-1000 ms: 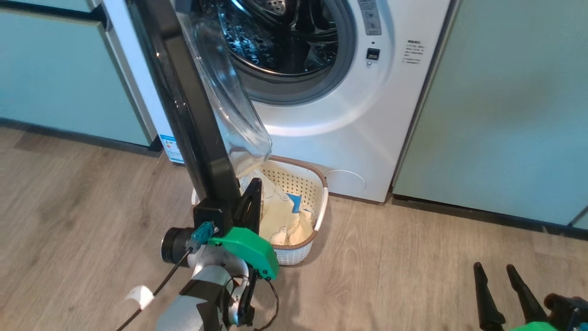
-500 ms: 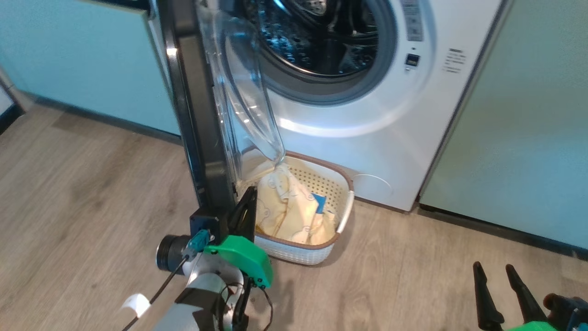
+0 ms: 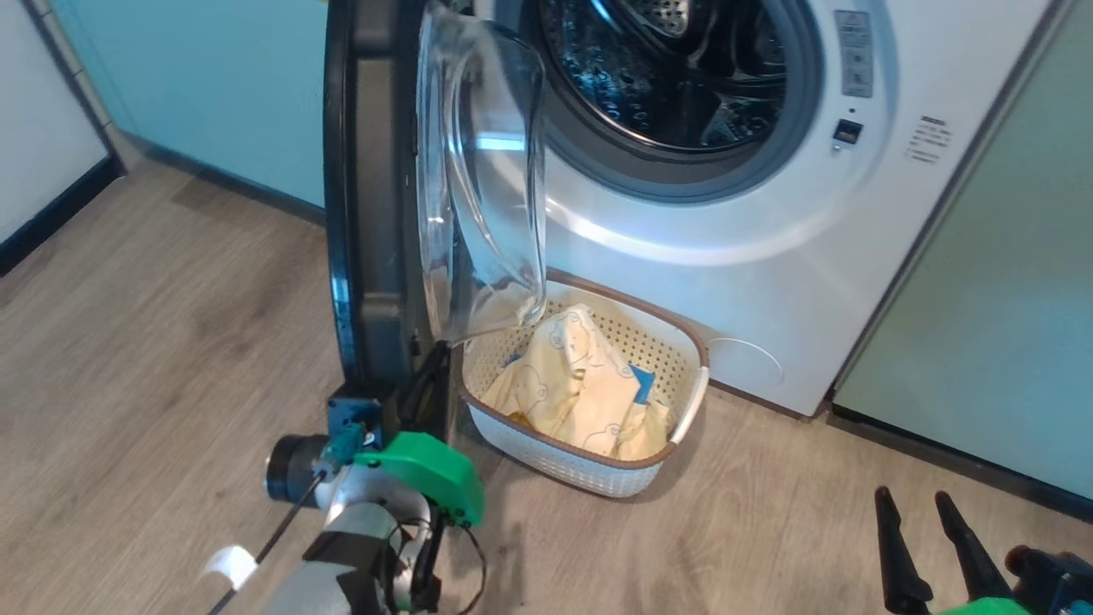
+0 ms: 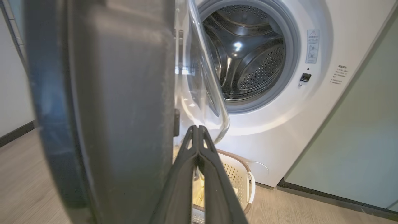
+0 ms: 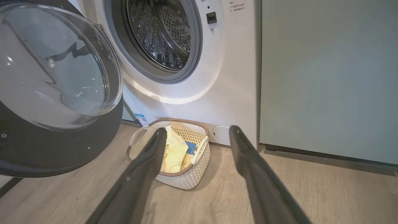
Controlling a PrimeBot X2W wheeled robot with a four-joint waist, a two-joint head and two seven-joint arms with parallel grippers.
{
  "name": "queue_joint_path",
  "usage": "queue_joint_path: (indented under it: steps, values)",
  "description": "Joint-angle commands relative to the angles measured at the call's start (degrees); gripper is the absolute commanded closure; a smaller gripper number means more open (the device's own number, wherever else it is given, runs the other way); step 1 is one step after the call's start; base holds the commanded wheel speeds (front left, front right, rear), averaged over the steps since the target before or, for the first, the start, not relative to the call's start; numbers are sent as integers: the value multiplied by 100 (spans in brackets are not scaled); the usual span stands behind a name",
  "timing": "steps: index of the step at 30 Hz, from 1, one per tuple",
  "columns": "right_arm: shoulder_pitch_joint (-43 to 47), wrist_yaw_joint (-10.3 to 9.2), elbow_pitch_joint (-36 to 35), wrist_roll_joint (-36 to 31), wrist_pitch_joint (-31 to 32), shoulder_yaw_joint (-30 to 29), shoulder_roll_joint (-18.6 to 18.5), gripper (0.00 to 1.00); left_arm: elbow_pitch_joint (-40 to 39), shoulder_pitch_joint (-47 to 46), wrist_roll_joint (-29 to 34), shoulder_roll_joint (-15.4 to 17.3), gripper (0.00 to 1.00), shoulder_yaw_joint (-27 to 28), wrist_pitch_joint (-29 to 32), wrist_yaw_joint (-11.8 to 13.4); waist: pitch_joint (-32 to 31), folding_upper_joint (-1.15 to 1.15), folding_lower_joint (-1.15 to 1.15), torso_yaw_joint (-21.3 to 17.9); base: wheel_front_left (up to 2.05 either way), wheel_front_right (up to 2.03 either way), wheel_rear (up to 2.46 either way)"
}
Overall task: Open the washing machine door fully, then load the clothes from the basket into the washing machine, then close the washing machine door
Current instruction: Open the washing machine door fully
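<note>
The white washing machine (image 3: 768, 256) stands with its steel drum (image 4: 248, 62) showing. The washing machine door (image 3: 367, 213) hangs open to the left, its glass bowl (image 3: 482, 171) bulging towards the drum. My left gripper (image 3: 434, 376) is shut on nothing and rests against the inner side of the door's lower edge; in the left wrist view the left gripper (image 4: 196, 130) has both fingers pressed together beside the dark inner rim (image 4: 118, 109). The cream basket (image 3: 555, 461) sits on the floor below the opening, holding the pale yellow clothes (image 3: 572, 384). My right gripper (image 3: 911, 504) is open and empty, low at the right; the right gripper (image 5: 197, 130) faces the basket (image 5: 186, 180).
Pale green cabinets flank the washer on the left (image 3: 213, 85) and right (image 3: 1008, 299). A white wall with dark skirting (image 3: 43, 171) runs at the far left. Wooden floor (image 3: 768, 530) lies between the basket and my right gripper.
The head camera has turned, shifting the whole picture. The door has swung further left, away from the basket, with my shut left gripper moving along with its lower edge. The right gripper has moved a little.
</note>
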Motion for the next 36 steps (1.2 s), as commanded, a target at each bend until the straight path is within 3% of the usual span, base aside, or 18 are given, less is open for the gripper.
queue_joint_path:
  steps: [1,24,36]
  values:
    - [-195,-15,-163,29,-55,114,-48,0,-197,-128,71,145,100,316,-36,6,1,0,0,83,0,0,0]
    - [-191,-15,-172,36,-55,136,-114,0,-216,-208,80,439,100,1111,-36,16,45,0,0,598,0,0,0]
    - [-225,-15,-203,21,-55,109,-164,0,269,-598,77,611,100,1502,-36,-198,184,0,0,843,0,0,0]
